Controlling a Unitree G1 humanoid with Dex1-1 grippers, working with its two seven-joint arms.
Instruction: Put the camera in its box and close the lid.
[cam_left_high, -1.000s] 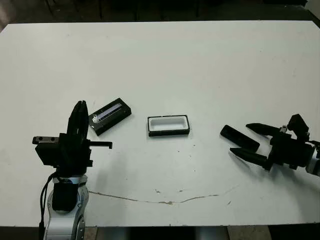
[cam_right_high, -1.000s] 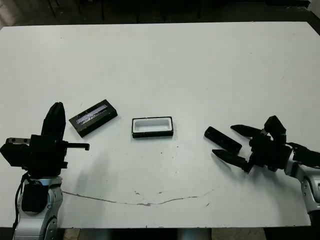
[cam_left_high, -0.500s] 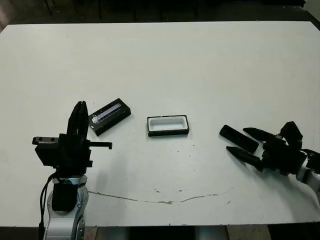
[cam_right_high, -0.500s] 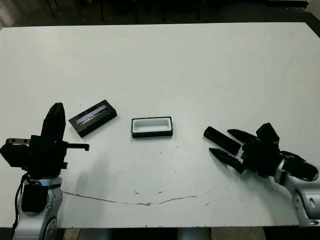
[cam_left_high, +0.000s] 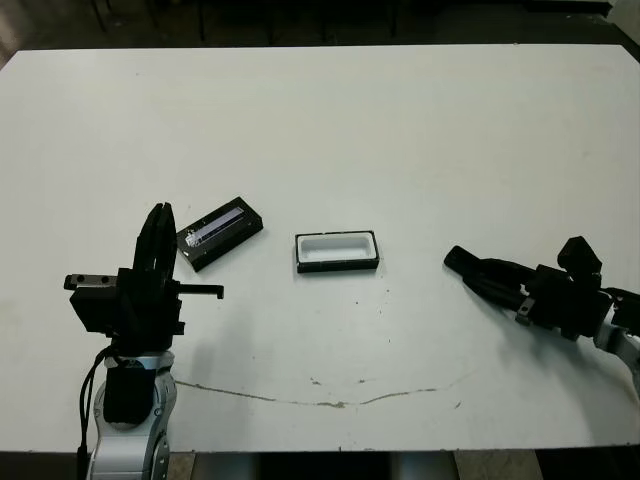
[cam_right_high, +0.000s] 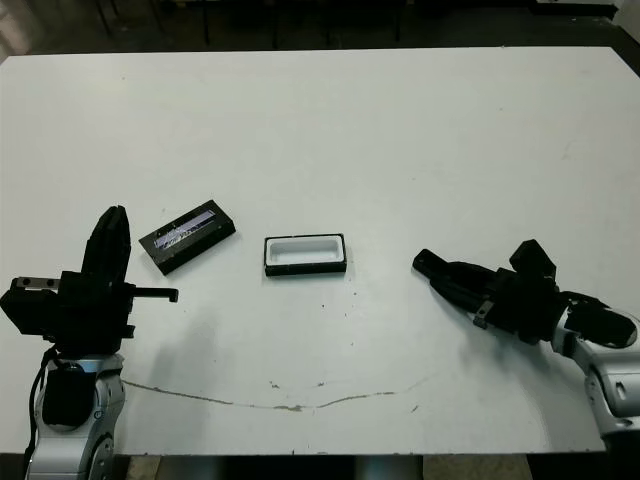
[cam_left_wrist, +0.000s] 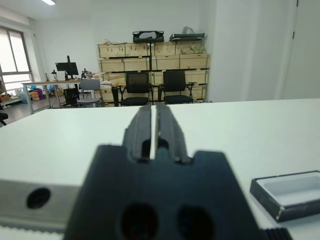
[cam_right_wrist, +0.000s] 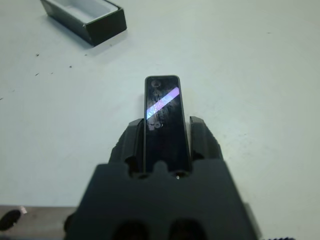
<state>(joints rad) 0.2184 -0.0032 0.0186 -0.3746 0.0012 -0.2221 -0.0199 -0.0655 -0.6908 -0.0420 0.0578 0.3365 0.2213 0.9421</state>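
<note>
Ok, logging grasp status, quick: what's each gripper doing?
Left gripper: shut, empty.
Right gripper: shut on the slim black glossy camera.

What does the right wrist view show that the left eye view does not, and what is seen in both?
Only the right wrist view shows the purple-blue glare on the slim black camera between the right gripper fingers. Only the left eye view shows the flat black lid with the silvery stripe and the left gripper, fingers together. Both show the white-lined black box on the white table.
</note>
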